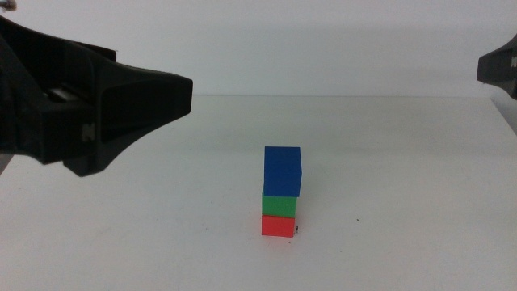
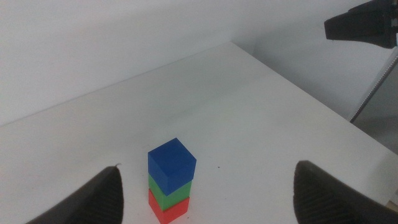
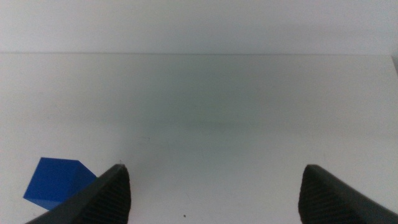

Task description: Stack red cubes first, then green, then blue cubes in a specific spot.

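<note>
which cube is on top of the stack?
The blue cube. It sits on the green cube, which rests on the red cube touching the table. No gripper holds it.

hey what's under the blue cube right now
The blue cube sits on the green cube, which rests on the red cube. Covered contact faces cannot be seen.

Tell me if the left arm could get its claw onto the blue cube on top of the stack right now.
Probably yes. The left claw is open and holds nothing, the blue cube sits uncovered on top of the green cube, and nothing lies between them. The right claw waits off to the side.
</note>
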Controlling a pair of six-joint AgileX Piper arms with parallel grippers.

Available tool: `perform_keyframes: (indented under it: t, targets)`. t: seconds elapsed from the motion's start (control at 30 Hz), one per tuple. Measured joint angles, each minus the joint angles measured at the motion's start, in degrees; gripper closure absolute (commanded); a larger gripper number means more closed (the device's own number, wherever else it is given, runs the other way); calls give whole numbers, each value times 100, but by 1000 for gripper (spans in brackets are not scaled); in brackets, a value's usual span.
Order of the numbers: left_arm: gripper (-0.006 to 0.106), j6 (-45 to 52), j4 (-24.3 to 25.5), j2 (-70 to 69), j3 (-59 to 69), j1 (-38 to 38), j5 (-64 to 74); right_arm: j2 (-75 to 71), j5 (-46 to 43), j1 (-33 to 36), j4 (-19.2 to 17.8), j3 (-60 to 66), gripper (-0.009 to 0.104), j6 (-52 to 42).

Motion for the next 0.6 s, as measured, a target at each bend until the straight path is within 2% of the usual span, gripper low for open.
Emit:
perform_keyframes:
  t: [0.6]
  targets:
    - [7,8,-1,-26,171,98,-493,-13,-163,-4,16,26,2,0]
